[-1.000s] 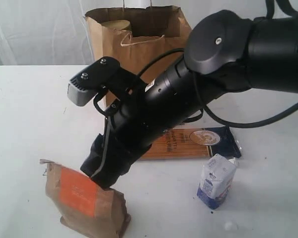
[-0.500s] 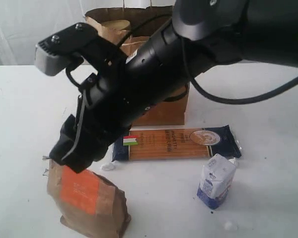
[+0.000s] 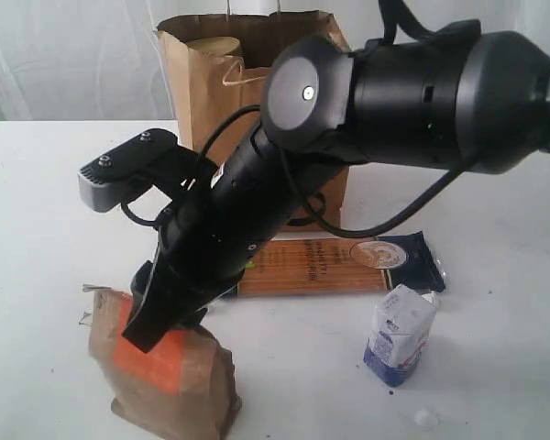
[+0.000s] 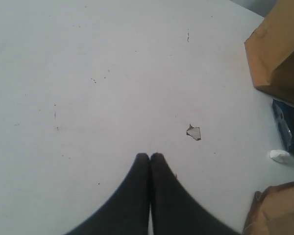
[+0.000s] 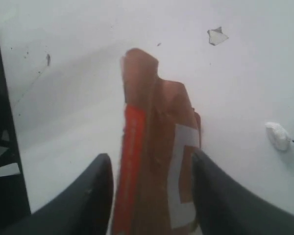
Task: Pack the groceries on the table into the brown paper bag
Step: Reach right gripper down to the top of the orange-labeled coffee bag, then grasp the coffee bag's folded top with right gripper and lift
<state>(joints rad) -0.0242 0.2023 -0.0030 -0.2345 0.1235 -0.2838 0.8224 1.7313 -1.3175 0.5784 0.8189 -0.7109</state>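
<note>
right gripper (image 5: pixel 151 155) spread open astride the pouch (image 3: pixel 170 378), spaghetti (image 3: pixel 335 266) and carton (image 3: pixel 399 335) also outside the bag (image 3: pixel 202 96), left gripper (image 4: pixel 149 156) closed, empty.

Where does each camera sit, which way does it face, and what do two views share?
Exterior view: off the arms, facing across the table to the brown paper bag; shows the right gripper at the brown pouch.
Left wrist view: on the left wrist, looking down at the table; shows the shut left gripper.
Right wrist view: on the right wrist, looking down on the brown pouch; shows both open fingers.
Shared: both wrist views show the torn scrap and white crumb.
</note>
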